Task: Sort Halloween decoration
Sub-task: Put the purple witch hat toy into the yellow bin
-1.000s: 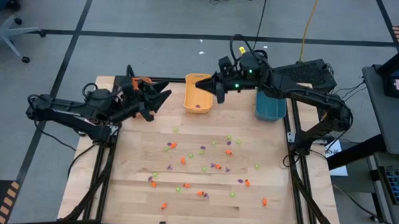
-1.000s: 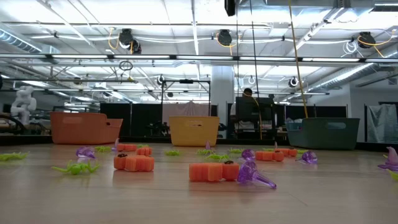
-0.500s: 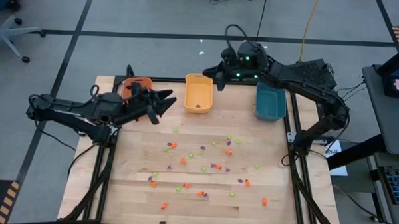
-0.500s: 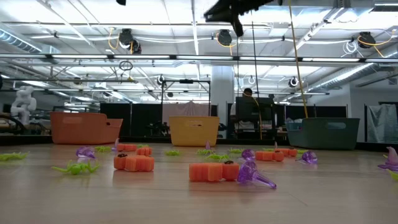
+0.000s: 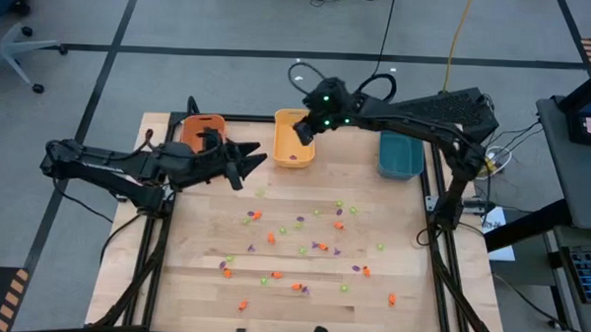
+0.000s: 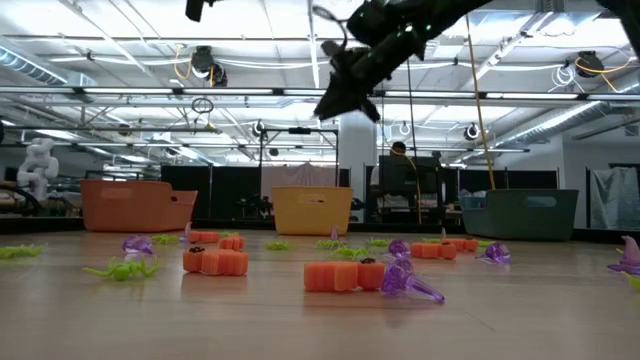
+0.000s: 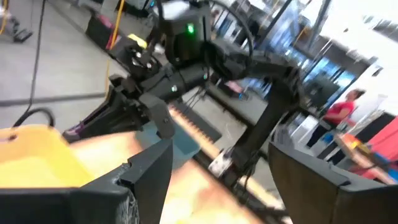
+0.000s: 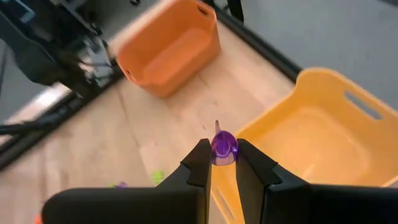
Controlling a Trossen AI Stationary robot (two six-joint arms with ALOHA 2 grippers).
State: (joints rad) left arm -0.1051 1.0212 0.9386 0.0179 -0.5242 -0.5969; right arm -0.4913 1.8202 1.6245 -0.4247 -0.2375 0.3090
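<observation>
My right gripper [image 8: 222, 163] is shut on a small purple trinket [image 8: 224, 147]. It hangs high over the yellow bin [image 5: 294, 146], near the bin's left rim, and shows up in the air in the low view [image 6: 335, 100]. My left gripper [image 5: 254, 157] stands open and empty between the orange bin [image 5: 200, 131] and the yellow bin, pointing level at the yellow one. Several orange, green and purple trinkets [image 5: 303, 247] lie scattered on the wooden table. A single purple one lies in the yellow bin. My right gripper pinches the purple trinket's rounded body [image 8: 224, 152] between its two fingertips [image 8: 200, 163]. The trinket's thin point [image 8: 216, 126] sticks out past them. The fingers slant down from the table's far right. The trinket is lifted clear, high above the yellow bin's rim.
A teal bin [image 5: 401, 155] stands at the far right of the table. The three bins line the far edge [image 6: 312, 210]. The trinkets lie across the middle and near half of the table. Black frame rails run along both sides.
My right gripper has come down and swung toward the table's left, tipping its fingers downward, still shut on the purple trinket. It now hangs over the yellow bin's left part. My left gripper has sunk a little, levelled out and edged toward the yellow bin, still open.
</observation>
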